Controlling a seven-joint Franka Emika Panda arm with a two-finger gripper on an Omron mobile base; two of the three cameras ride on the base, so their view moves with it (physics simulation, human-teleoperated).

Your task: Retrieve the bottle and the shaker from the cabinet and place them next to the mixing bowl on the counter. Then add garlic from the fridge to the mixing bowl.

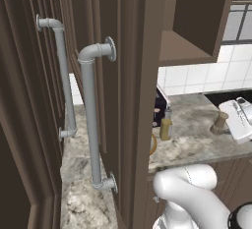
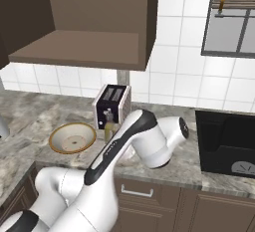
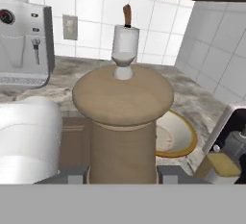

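Note:
The brown shaker (image 3: 122, 122) stands upright, close up in the hand view, with my gripper (image 3: 122, 172) shut on its lower body. In the left base view the shaker (image 1: 219, 122) is at counter level with the gripper (image 1: 228, 121) reaching it from the right. The olive-yellow bottle (image 1: 166, 125) stands on the marbled counter (image 1: 197, 144) left of the shaker, in front of the toaster. The tan-rimmed mixing bowl (image 2: 72, 137) lies left of the bottle (image 2: 108, 125). The bowl (image 3: 178, 134) and bottle (image 3: 222, 163) sit beyond the shaker. The open cabinet (image 2: 84, 47) hangs above.
The open cabinet door (image 1: 123, 100), with its grey pipe handle (image 1: 90, 110), hides most of the bowl in the left base view. A toaster (image 2: 112, 104) stands against the tiled wall. A dark sink (image 2: 224, 141) lies to the right. A coffee machine (image 3: 24, 40) and a white roll (image 3: 126, 40) stand farther along.

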